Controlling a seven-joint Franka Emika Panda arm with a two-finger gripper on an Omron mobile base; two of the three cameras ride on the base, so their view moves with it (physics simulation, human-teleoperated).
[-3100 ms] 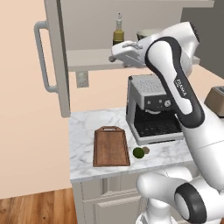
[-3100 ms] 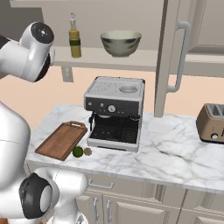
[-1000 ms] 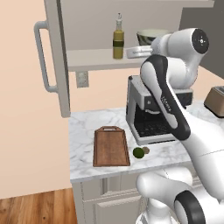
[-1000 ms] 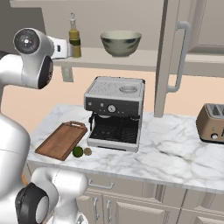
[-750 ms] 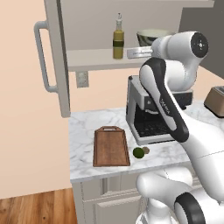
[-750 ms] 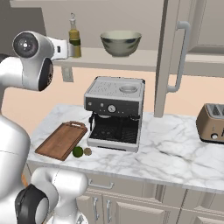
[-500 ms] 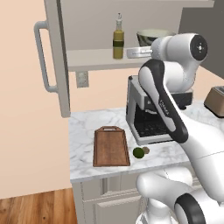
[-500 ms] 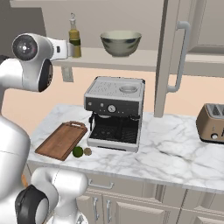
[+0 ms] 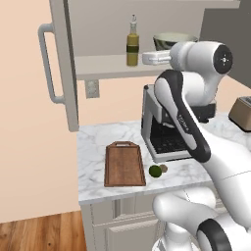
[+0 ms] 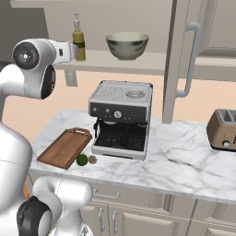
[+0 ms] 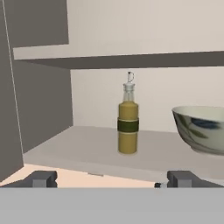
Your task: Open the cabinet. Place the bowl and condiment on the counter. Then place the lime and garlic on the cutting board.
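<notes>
**Open hand level with the cabinet shelf, bottle straight ahead**

The cabinet (image 9: 63, 68) stood open, its doors swung wide to either side with their long silver handles showing. On its lower shelf the condiment (image 11: 128, 120) stood upright, with the bowl (image 11: 200, 129) beside it, the two apart and neither touched. The gripper (image 11: 111, 178) was raised to shelf height just in front of the shelf edge, its fingers spread wide with nothing between them; in the hand view the bottle sat almost centred between the two fingertips, further back on the shelf. From the left base view the white hand pointed at the bottle from close beside it, and the bowl was half hidden behind the arm.

Below, on the counter (image 10: 184, 152), the cutting board (image 10: 64, 147) lay bare at the left end, its handle loop toward the wall. The lime (image 10: 82, 160) and the garlic (image 10: 92, 160) rested on the marble just off the board's near corner, side by side, in front of the coffee machine (image 10: 120, 118). A toaster (image 10: 223, 130) stood well off at the counter's right end.
</notes>
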